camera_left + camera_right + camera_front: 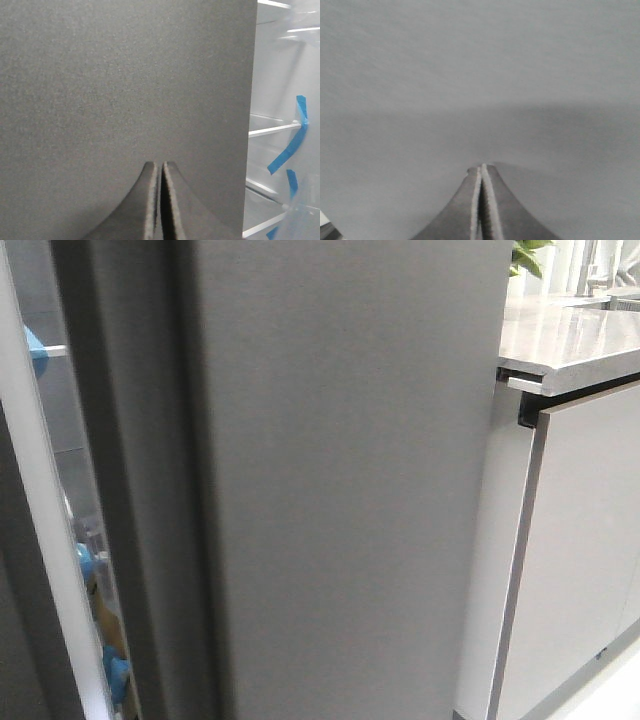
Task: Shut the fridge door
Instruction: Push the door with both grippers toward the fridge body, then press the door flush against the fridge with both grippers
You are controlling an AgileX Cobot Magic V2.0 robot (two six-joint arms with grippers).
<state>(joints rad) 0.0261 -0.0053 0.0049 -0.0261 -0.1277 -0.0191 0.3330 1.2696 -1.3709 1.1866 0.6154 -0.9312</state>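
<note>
The fridge door [340, 480], a tall, flat, matte dark-grey panel with a thick edge, filled most of the front view and stood close to the camera, partly swung out, so that a narrow slice of the fridge's lit interior showed past its edge on the left. In the left wrist view that same grey face spread across the picture, and beyond its edge lay white shelves [272, 131] and strips of blue tape [287, 152], which confirmed that the door was not yet shut. The left gripper [160, 167] had its two dark fingers pressed together with nothing between them, their tips pointed at the panel and apparently against it or just short of it; held closed like that, the fingers made a single blunt point, which suits pushing a flat surface that offers nothing to grasp. The right gripper [481, 169] was likewise closed and empty, its tip aimed at a plain pale-grey surface that I could not identify with certainty. To the right of the door stood the pale off-white cabinet front [580, 560] under the grey stone-look countertop slab [565, 340], both clear of the door's swing. Judging from this, the push was in progress with some travel left.
</note>
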